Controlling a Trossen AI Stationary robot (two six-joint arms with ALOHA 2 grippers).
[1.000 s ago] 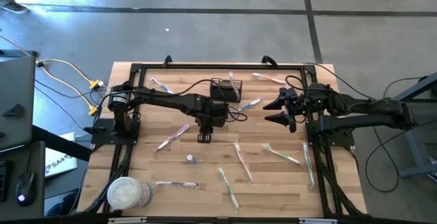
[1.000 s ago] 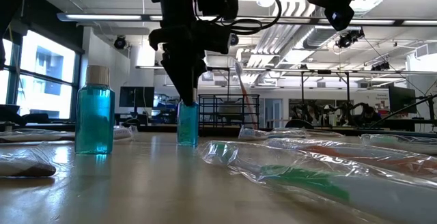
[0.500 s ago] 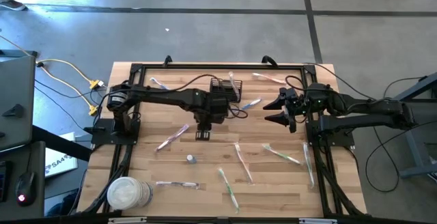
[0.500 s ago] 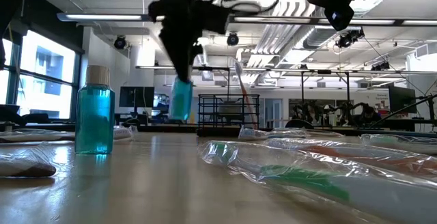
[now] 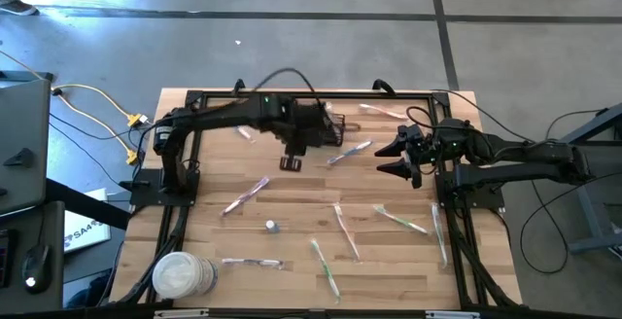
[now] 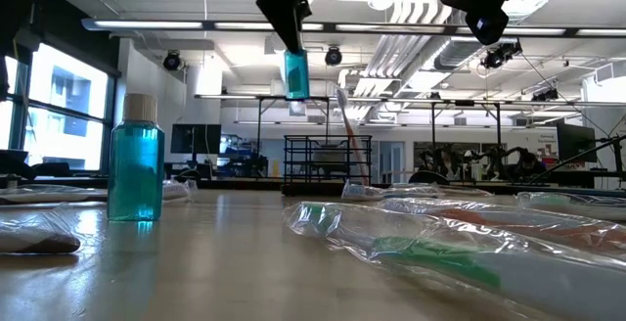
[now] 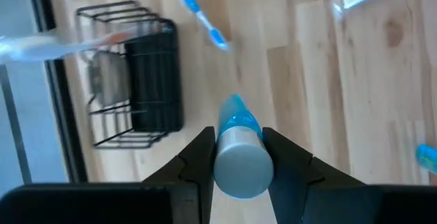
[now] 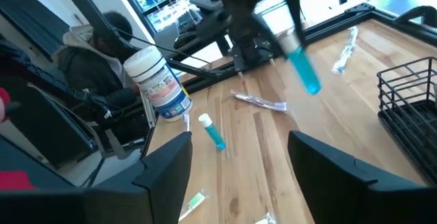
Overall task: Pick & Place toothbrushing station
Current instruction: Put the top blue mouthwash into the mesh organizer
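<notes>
The left gripper's (image 7: 235, 157) fingers (image 7: 196, 157) are clenched on a small blue bottle (image 7: 237, 149) by its grey-capped end, held clear above the surface (image 5: 292, 222). Just beside it, toward the far edge, stands the basket (image 5: 324, 124) (black wire, with one toothbrush (image 6: 343, 130) leaning out of it). Wrapped toothbrushes lie scattered around, a second blue bottle (image 6: 134, 159) stands nearer, and a white tub (image 5: 183, 276) sits at the near left corner. The right gripper (image 5: 400, 157) hangs over the right side, fingers spread and empty.
</notes>
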